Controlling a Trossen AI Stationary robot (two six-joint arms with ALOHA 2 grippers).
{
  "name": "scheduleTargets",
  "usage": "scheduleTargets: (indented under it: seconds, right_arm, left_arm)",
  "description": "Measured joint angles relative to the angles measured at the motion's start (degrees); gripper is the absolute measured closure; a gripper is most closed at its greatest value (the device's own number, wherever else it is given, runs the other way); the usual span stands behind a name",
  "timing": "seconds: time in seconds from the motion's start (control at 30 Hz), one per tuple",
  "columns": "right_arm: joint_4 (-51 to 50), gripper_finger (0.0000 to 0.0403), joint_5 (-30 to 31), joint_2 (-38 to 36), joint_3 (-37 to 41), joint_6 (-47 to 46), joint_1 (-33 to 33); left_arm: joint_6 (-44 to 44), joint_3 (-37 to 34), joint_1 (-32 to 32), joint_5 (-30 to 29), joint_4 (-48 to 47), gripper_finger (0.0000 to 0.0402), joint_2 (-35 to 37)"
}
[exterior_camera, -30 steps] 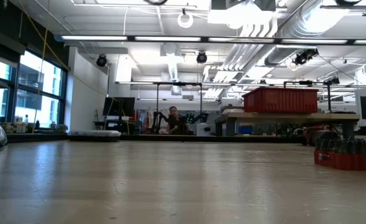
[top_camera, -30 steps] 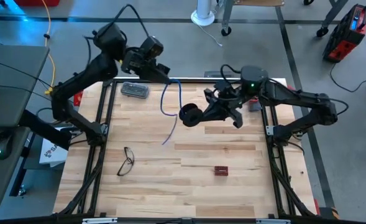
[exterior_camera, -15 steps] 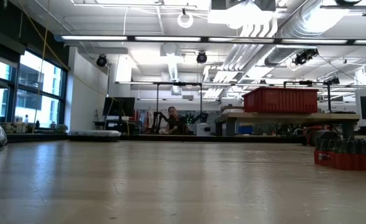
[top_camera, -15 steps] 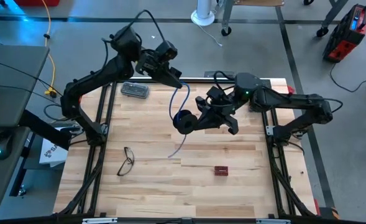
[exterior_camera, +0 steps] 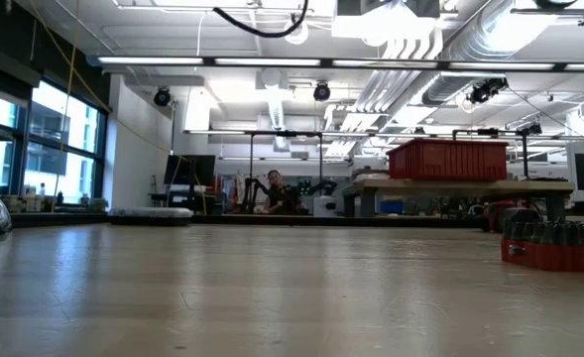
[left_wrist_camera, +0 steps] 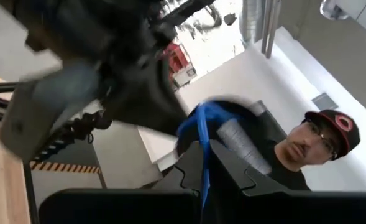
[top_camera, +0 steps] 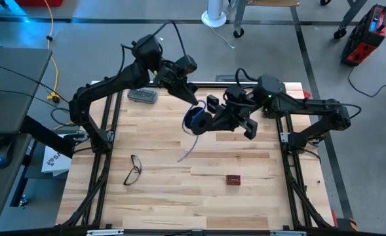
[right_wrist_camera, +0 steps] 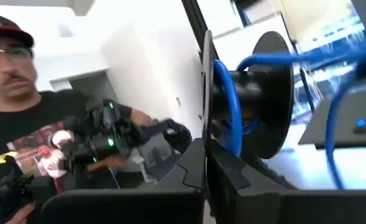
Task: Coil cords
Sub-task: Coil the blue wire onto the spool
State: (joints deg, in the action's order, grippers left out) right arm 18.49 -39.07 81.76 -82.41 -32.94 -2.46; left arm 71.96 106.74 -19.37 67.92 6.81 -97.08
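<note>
We see a thin, flexible blue cord partly wound around a dark round spool with flat disc-shaped flanges, held above the middle of the pale wooden plank table. The spool's axis lies roughly level, and the cord's loose tail hangs down and trails toward the front left of the table. The right gripper has its dark fingers pressed together on the spool's flange edge. The left gripper sits just beside the spool, fingers clamped on the blue cord. On the table lie thin wire-framed eyeglasses, a small dark red block and a flat grey rectangular case.
</note>
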Motion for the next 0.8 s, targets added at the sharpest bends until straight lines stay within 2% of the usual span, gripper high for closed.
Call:
scheduleTargets:
  seconds: [0.47,0.8]
  right_arm:
    - [6.1,0.0403,5.6,0.0,0.0,2.1,-0.2]
    - [10.0,0.0403,5.7,0.0,0.0,2.0,-0.6]
  left_arm:
    - [-2.2,0.0,3.9,-0.2,-1.3,0.0392,-1.6]
    - [-2.1,0.0,5.1,-0.1,-2.5,0.0398,-1.4]
